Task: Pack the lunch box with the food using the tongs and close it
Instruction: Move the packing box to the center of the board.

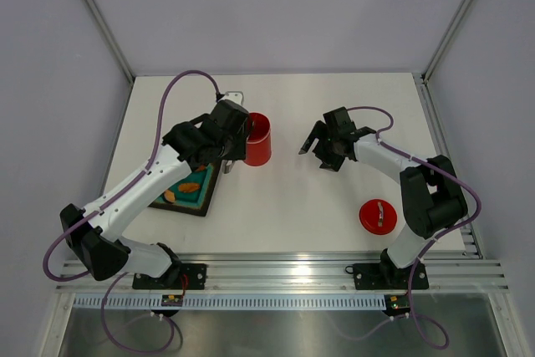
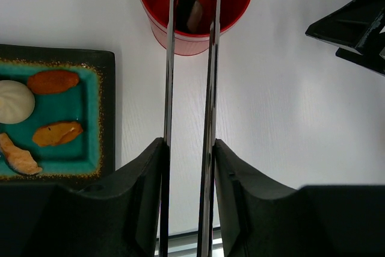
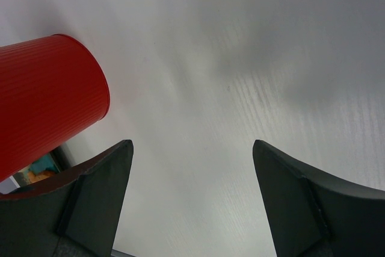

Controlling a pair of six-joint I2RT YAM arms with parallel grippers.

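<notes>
a: what's in the lunch box (image 2: 180,41)?
b: one dark piece (image 2: 191,15), between the tongs (image 2: 169,88) clamped in the left gripper (image 2: 189,145).
a: the tray (image 2: 108,88)?
b: at its 8 o'clock, four food pieces (image 2: 53,81). one lid (image 1: 378,216) at 4; right gripper (image 3: 192,167) wide open, empty.

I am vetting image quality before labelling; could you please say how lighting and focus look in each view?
Top external: sharp, evenly lit. Left wrist: tongs crisp, table bright, nearly washed out. Right wrist: table soft, with a grey shadow upper right.
</notes>
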